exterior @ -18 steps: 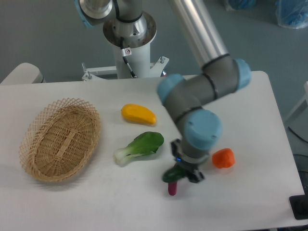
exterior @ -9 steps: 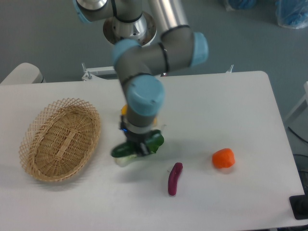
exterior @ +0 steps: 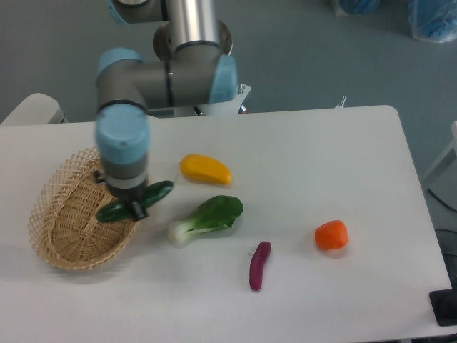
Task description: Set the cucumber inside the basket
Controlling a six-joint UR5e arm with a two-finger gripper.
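My gripper (exterior: 134,208) is shut on the cucumber (exterior: 158,191), a slim dark green cylinder held level in the air. It hangs over the right rim of the wicker basket (exterior: 68,214), which lies at the left of the table. One end of the cucumber reaches over the basket, the other points toward the yellow vegetable. The gripper's fingers are mostly hidden under the wrist.
A yellow vegetable (exterior: 206,170) lies right of the gripper. A bok choy (exterior: 208,218) lies below it. A small purple eggplant (exterior: 259,265) and an orange vegetable (exterior: 331,235) lie further right. The arm's base (exterior: 193,43) stands at the back.
The arm has swung left across the table with the cucumber, from beside the eggplant, past the bok choy, to above the basket's right rim.
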